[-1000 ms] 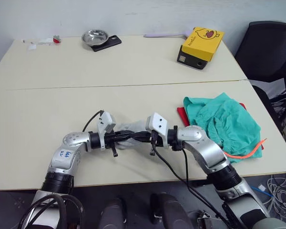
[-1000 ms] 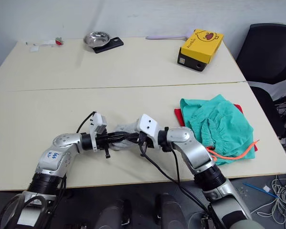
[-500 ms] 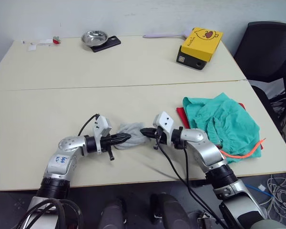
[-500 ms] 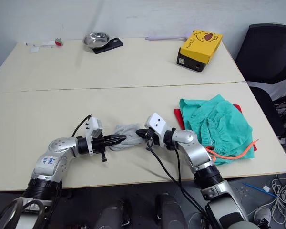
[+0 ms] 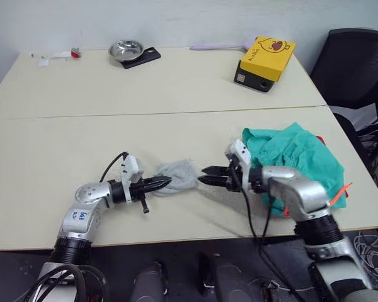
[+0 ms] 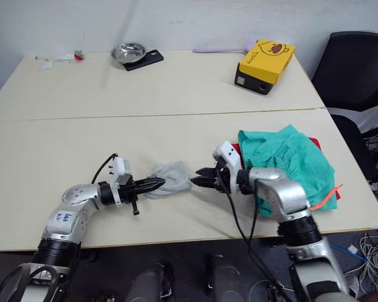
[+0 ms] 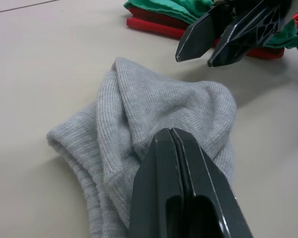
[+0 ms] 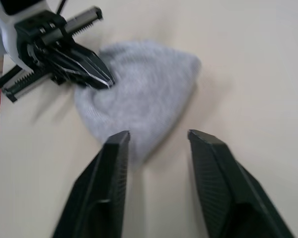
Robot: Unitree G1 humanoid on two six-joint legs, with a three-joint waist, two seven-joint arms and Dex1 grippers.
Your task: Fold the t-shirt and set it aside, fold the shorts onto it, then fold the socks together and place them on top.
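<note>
The grey socks [image 5: 183,173] lie bunched on the table near its front edge. My left gripper [image 5: 169,182] is shut, its tips pinching a fold at the bundle's left side; the left wrist view shows the closed fingers [image 7: 171,148] on the knit socks [image 7: 139,109]. My right gripper [image 5: 203,176] stands open just right of the socks, not touching them, and the socks [image 8: 149,84] lie beyond its spread fingers [image 8: 114,158]. To the right, the teal-green shorts [image 5: 296,154] lie heaped over the red t-shirt [image 7: 154,27], which shows as an edge beneath them.
The shorts' orange drawstring [image 5: 340,192] trails toward the table's right front corner. At the back stand a yellow box [image 5: 264,60] and a metal bowl [image 5: 125,49] on a dark flat object. A black chair [image 5: 359,63] stands off the right edge.
My right gripper let go of the socks, opened and drew back to the right. The left gripper stayed shut on the socks, which settled onto the table.
</note>
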